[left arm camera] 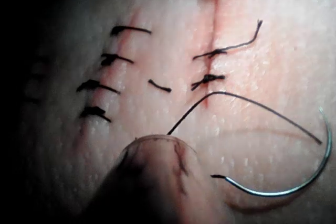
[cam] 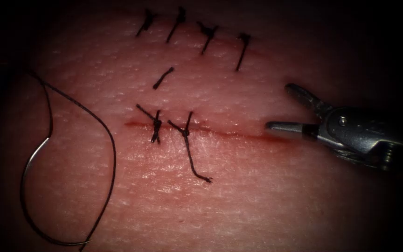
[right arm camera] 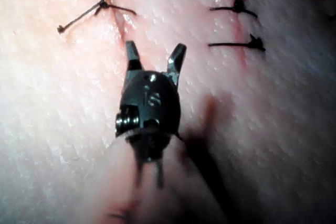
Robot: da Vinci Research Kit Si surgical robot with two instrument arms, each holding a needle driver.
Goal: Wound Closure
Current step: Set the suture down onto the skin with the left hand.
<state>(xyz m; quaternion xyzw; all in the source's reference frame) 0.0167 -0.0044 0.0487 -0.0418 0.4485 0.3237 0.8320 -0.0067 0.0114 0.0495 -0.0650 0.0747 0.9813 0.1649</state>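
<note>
The needle (cam: 32,158) hangs above the tissue (cam: 257,200) by its thread, out of the flesh, well away from the right claw (cam: 281,108) and far past the left end of the cut (cam: 239,135); nothing grips it. Its thread (cam: 103,135) runs up to the left tool, which holds it up off the tissue. In the left wrist view the same needle (left arm camera: 294,184) hangs raised with thread (left arm camera: 252,103) arcing back toward the cut (left arm camera: 212,19). Two knotted stitches (cam: 157,123) already cross the cut, the nearer one to the claw carrying a long tail; from there to the claw's tips the cut is unstitched, with a little red fluid (cam: 271,137) along it. A separate row of finished stitches (cam: 206,32) sits beyond the claw, and a short cut end of thread (cam: 163,78) lies between the two rows. Right claw: spread wide, holding nothing, poised just over the right end of the cut; the right wrist view shows the claw (right arm camera: 155,56) parted above the tissue. Judgement: between stitches, needle hanging by its thread from the left tool. The next stitch would call for the needle to be picked up along its curve before any bite in the open stretch. Left tool's jaw state: holding the thread.
</note>
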